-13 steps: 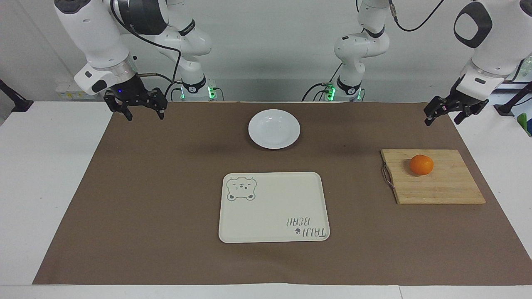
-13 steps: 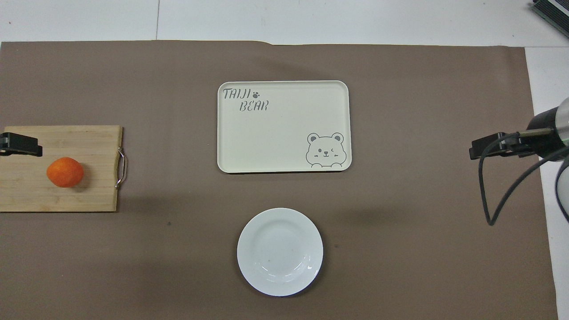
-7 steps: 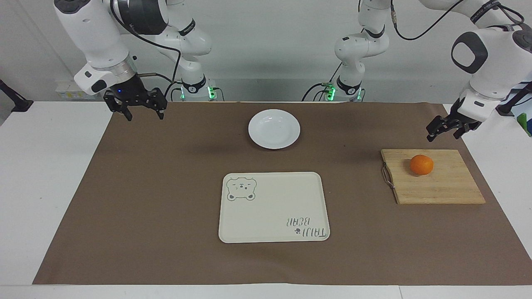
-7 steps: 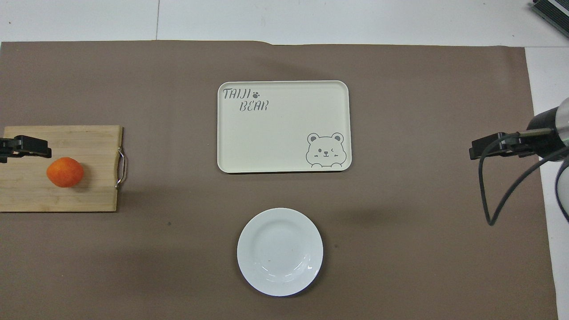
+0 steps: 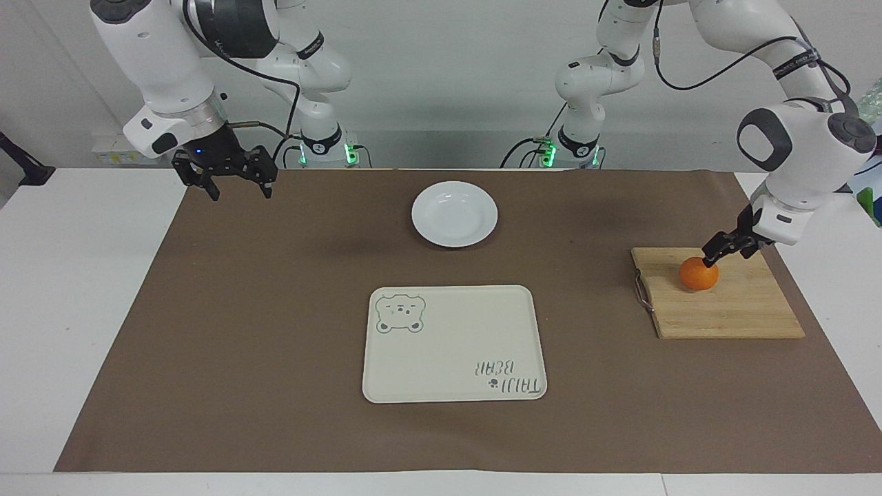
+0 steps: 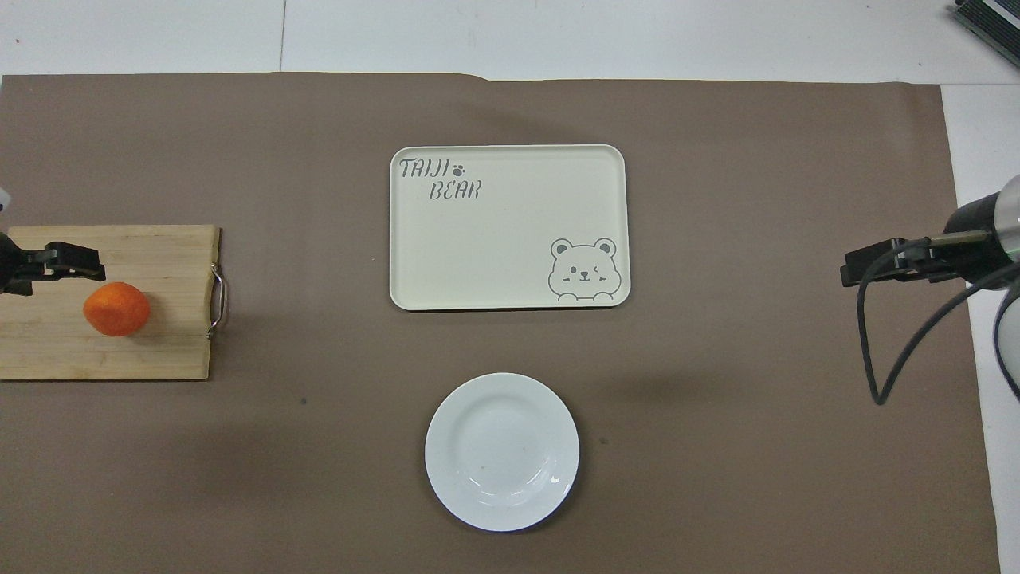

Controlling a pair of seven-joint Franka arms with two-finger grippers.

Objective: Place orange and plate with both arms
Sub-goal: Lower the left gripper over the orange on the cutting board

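Left gripper [image 5: 723, 249] is being brought down, its fingers apart, from above the table edge toward the orange [image 5: 699, 273], which is lying slightly to the side of its tips on the wooden cutting board [image 5: 730, 310]; contact cannot be confirmed. Over the last second this descent is the only change, so the orange pick is judged to be starting. Right gripper [image 5: 233, 180] is being kept waiting, fingers apart, over the brown mat's [image 5: 275, 310] side edge, well apart from the plate [image 5: 454, 213]. Both task things are lying untouched, and the bear tray [image 5: 448, 344] between the 2 grippers is bare.
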